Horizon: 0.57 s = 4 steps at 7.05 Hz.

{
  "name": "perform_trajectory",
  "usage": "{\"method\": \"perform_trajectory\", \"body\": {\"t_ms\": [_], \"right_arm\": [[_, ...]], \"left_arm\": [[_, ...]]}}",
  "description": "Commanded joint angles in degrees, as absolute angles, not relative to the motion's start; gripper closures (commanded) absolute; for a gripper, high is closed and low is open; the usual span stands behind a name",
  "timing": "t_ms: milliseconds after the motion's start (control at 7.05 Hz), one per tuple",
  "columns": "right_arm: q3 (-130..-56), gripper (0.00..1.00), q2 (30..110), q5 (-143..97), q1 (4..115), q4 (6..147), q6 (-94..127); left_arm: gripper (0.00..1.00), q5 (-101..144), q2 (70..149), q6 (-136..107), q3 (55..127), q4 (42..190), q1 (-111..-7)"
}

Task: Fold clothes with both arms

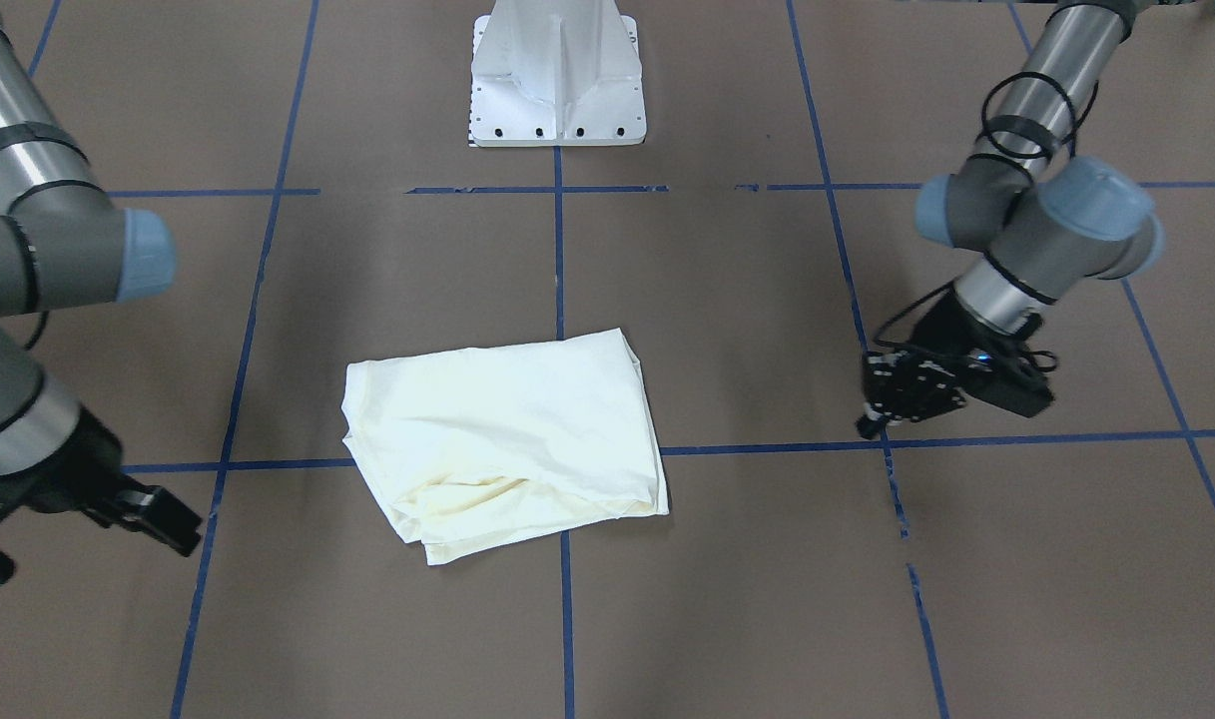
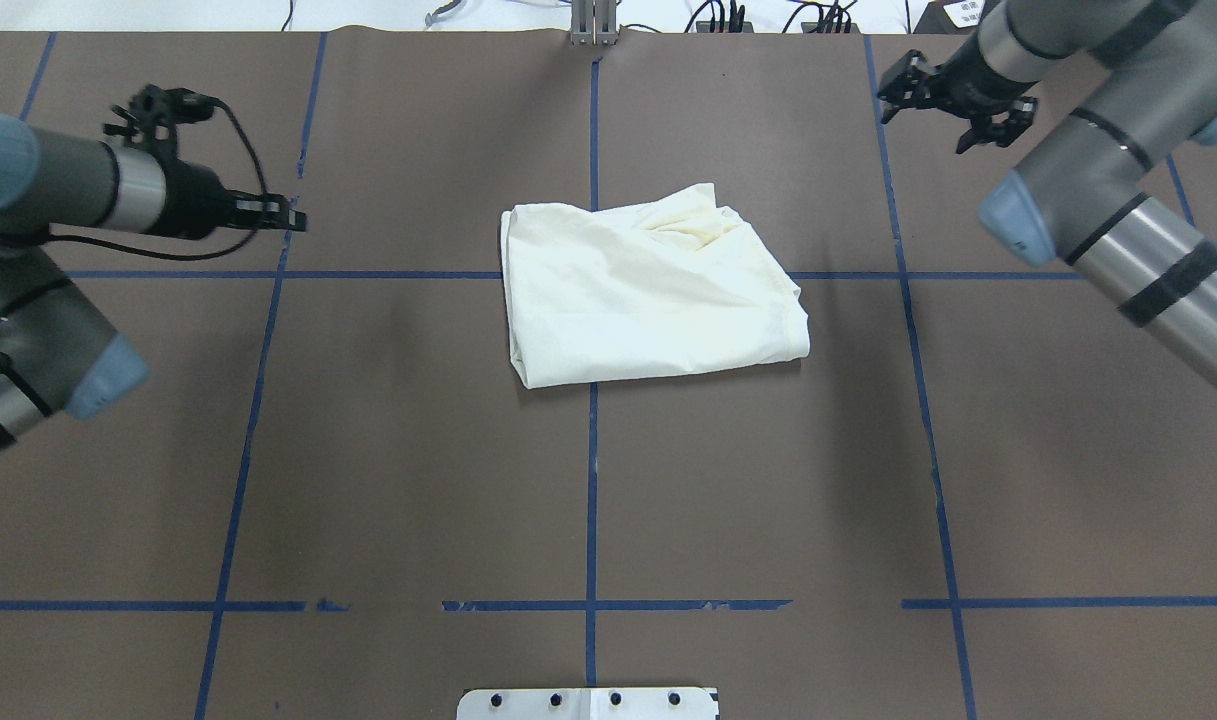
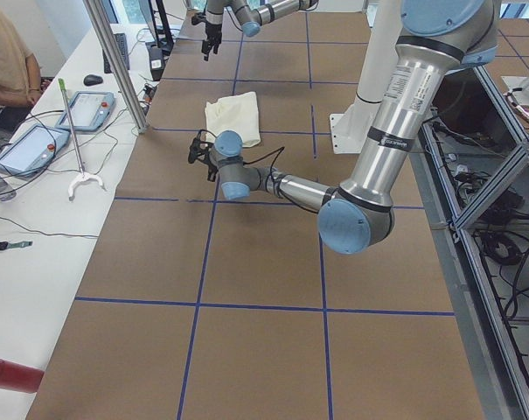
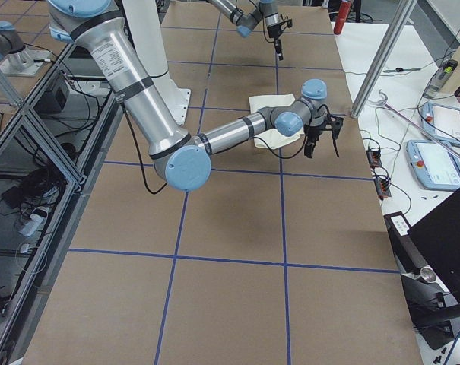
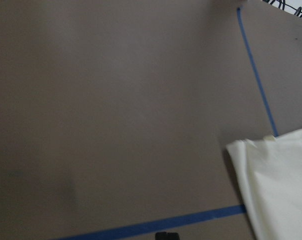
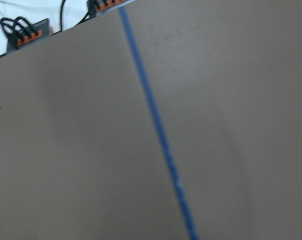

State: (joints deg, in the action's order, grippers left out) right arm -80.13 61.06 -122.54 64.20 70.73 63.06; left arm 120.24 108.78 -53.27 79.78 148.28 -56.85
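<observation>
The cream-white shirt (image 2: 648, 300) lies in the middle of the brown paper-covered desk (image 2: 368, 450), folded into a rough rectangle with its plain side up and straddling the crossing of the blue tape lines (image 2: 591, 450). No print shows. Its edge farthest from the robot is rumpled, with loose layers peeking out, while the near edge looks clean. The left black two-fingered end effector (image 2: 293, 215) hangs well apart from the cloth on its side of the desk. It grips nothing, and its jaws are together. The right black end effector (image 2: 938, 105) hovers near the far corner on its side, released, jaws spread and empty. The fold looks close to finished. If one more fold or a tidy is meant, both end effectors should pinch every layer at matching corners of the rumpled edge, then lift and travel level together so the stack does not slide or skew
</observation>
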Motion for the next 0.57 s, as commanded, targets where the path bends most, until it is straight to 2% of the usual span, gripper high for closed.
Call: {"method": "perform_trajectory", "body": {"t_ms": [0,426], "right_arm": [[-83.3,0.00,70.4,-126.3,75.2,71.5,44.0],[-83.6,0.00,80.8,-133.6,82.0,72.4,24.6]], "left_arm": [[1.00,128.0,107.0,-22.6,79.0,132.9,-74.7],[1.00,128.4,111.2,-4.9,81.7,108.3,-85.9]]}}
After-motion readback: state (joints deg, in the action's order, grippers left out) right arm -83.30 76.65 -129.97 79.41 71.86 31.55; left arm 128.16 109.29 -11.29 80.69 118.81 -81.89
